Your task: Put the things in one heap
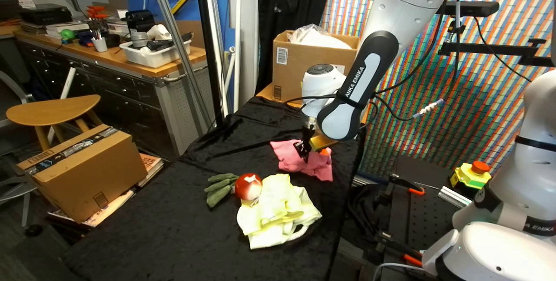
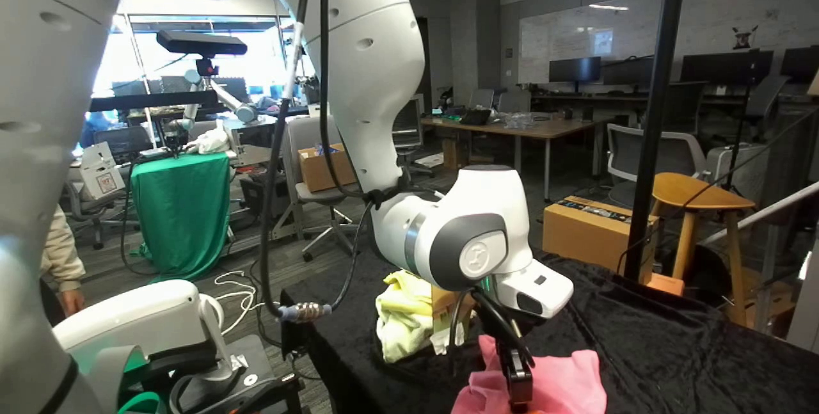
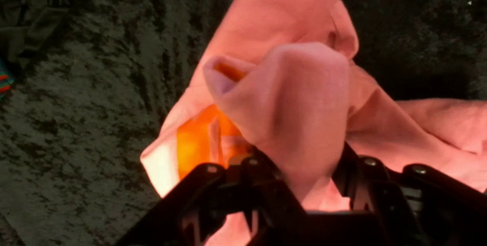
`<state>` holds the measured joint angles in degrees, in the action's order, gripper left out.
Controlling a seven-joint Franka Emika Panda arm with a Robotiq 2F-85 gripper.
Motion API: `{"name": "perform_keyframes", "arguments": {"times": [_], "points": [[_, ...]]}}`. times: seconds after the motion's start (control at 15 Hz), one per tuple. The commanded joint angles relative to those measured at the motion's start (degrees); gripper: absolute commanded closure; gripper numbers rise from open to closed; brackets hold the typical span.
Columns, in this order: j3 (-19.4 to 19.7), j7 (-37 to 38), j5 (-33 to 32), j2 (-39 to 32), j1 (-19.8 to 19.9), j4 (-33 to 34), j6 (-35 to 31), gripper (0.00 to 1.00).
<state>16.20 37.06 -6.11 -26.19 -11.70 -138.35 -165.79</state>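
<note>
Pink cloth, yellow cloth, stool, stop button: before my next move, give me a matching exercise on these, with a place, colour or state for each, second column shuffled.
Things
1. Pink cloth
2. Yellow cloth
3. Stool
4. Stop button

Clues
A. Red, on a yellow base
B. Bunched at the pincer
C. Wood-coloured
D. Beside the round red thing

Pairs: 1-B, 2-D, 3-C, 4-A

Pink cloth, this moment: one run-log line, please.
hand: at pink cloth | fold between fingers, grip unclear | yellow cloth: apart from pink | heap: not yet made
</note>
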Motion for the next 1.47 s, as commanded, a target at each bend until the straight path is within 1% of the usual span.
{"name": "perform_keyframes", "arguments": {"times": [0.0, 0.07, 0.13, 0.27, 0.33, 0.4, 0.47, 0.6, 0.73, 0.87, 1.0, 1.13, 1.4], "points": [[1.5, -0.5, 0.7, 1.0, -1.5, -0.7, -2.3, 0.87], [1.9, -0.4, 0.3, 1.4, -2.1, -1.2, -2.8, 0.94], [2.5, -0.2, 0.0, 1.7, -2.8, -1.4, -3.1, 0.96], [3.7, -0.7, -0.8, 2.9, -4.3, -2.3, -4.2, 0.99], [4.9, -0.5, -1.4, 3.5, -5.7, -2.7, -4.9, 0.95], [6.9, 0.4, -2.6, 4.4, -8.0, -3.4, -5.6, 0.95], [8.3, 0.3, -3.6, 5.5, -9.5, -4.0, -6.1, 0.95], [13.4, 1.3, -7.0, 7.7, -14.8, -5.2, -7.0, 0.95], [18.5, 2.0, -11.5, 10.7, -19.9, -6.0, -6.5, 0.95], [22.3, 2.0, -16.5, 14.3, -24.2, -6.3, -5.4, 0.95], [23.5, 0.4, -20.6, 18.2, -26.5, -6.3, -4.4, 0.95], [24.2, 0.7, -24.8, 21.7, -28.7, -5.8, -3.5, 0.95], [21.6, -1.9, -29.2, 28.6, -30.4, -6.1, -1.2, 0.95]]}}
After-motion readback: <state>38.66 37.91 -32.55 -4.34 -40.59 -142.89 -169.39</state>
